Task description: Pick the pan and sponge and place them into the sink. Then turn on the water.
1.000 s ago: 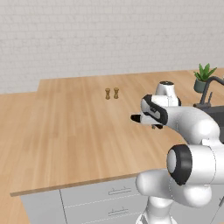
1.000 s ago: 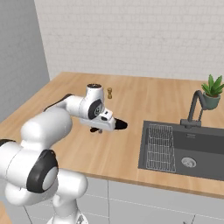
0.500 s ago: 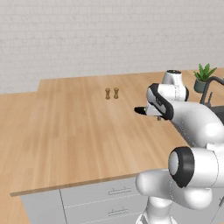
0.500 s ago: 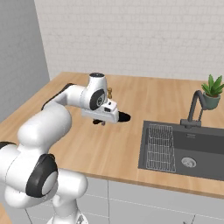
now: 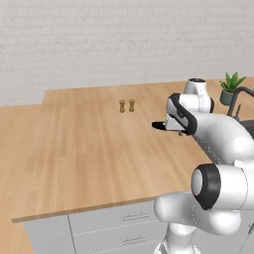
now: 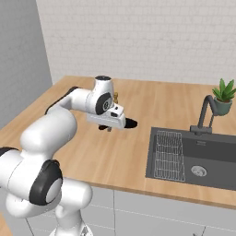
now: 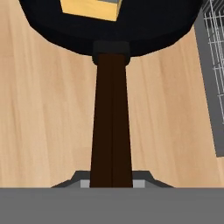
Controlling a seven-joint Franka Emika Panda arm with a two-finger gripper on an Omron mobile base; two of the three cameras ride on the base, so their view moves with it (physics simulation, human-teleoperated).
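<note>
1. Black pan point(image 7: 109, 26) with a dark brown handle point(image 7: 111, 131)
2. Yellow sponge point(image 7: 89, 9) with a grey top layer
3. Dark grey sink point(image 6: 216, 156) holding a pale wire rack point(image 6: 169, 154)
4. Light wood-grain counter point(image 5: 74, 149)
5. White brick-patterned wall point(image 6: 138, 37)
6. Green plant point(image 6: 224, 90)

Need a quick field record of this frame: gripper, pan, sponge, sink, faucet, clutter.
gripper: two-finger gripper shut on the long dark brown handle of the pan
pan: round flat black frying pan, carried over the wooden counter, left of the basin
sponge: small yellow rectangular sponge lying inside the pan
sink: large dark grey rectangular sink with a wire grid rack and a round metal drain; nothing else in it
faucet: dark tall-necked faucet, no stream visible
clutter: two small wooden shakers, potted green plant
</note>
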